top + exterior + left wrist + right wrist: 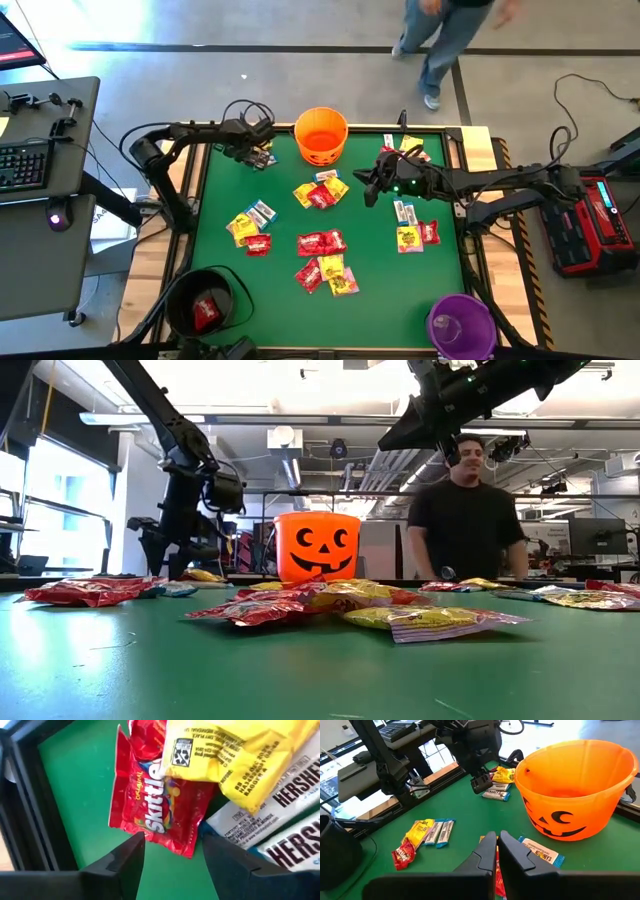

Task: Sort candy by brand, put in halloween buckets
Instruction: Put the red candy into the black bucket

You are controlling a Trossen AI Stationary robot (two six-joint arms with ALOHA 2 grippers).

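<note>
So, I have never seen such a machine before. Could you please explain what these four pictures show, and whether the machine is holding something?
It is a robot with two dark arms at a green table. One picture looks down from above, one looks level across the tabletop, and two come from cameras on the arms' wrists. The left gripper hangs open over a small pile near the far left corner: a red Skittles packet, a yellow packet and white Hershey's bars. The right gripper is shut, with nothing visible between its fingers, near the orange pumpkin bucket. More candy lies scattered on the table. A black bucket with one red packet inside and a purple bucket stand at the near corners. A person stands behind the table.
</note>
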